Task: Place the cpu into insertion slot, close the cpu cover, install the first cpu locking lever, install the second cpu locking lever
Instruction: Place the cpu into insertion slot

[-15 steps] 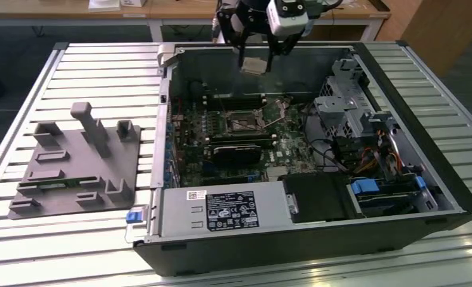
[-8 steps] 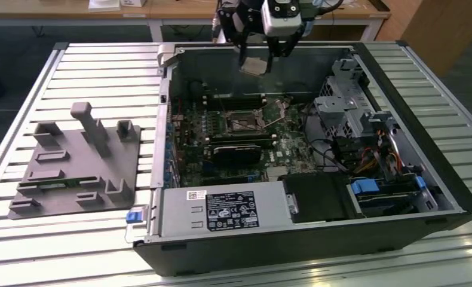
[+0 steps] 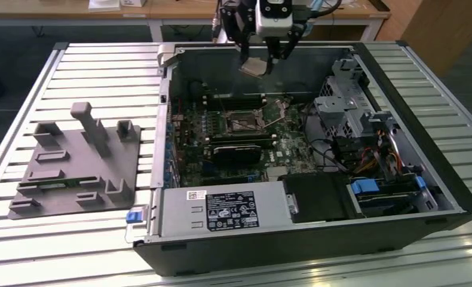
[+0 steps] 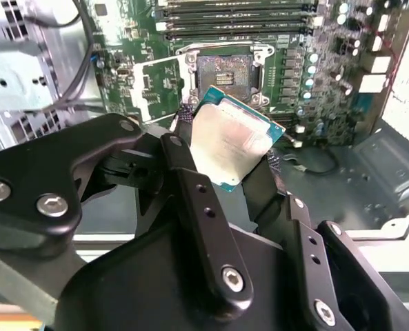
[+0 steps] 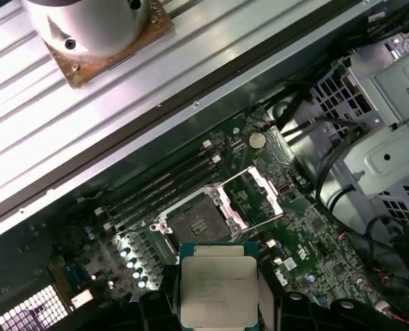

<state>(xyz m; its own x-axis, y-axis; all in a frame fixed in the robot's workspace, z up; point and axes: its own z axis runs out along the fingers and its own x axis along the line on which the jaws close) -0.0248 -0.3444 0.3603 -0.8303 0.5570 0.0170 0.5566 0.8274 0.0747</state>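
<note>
My gripper (image 3: 257, 61) hangs above the far wall of the open computer case, shut on the cpu (image 3: 254, 67). The cpu is a flat square chip with a pale metal top, and it is held tilted. In both wrist views the chip (image 4: 232, 141) (image 5: 218, 283) sits between the black fingers (image 4: 183, 138), gripped at two opposite edges. The insertion slot (image 3: 242, 124) (image 4: 223, 72) (image 5: 196, 224) lies bare on the green board, below and apart from the chip. The cpu cover (image 4: 159, 86) (image 5: 256, 196) stands flipped up beside the slot.
The black case (image 3: 427, 197) lies on its side on a slatted metal table (image 3: 109, 66). Inside it are long memory slots (image 5: 163, 189), a metal drive cage (image 3: 343, 113), cables (image 3: 371, 155) and a power supply (image 3: 220, 212). A grey fixture plate (image 3: 76, 161) lies at the exterior view's left.
</note>
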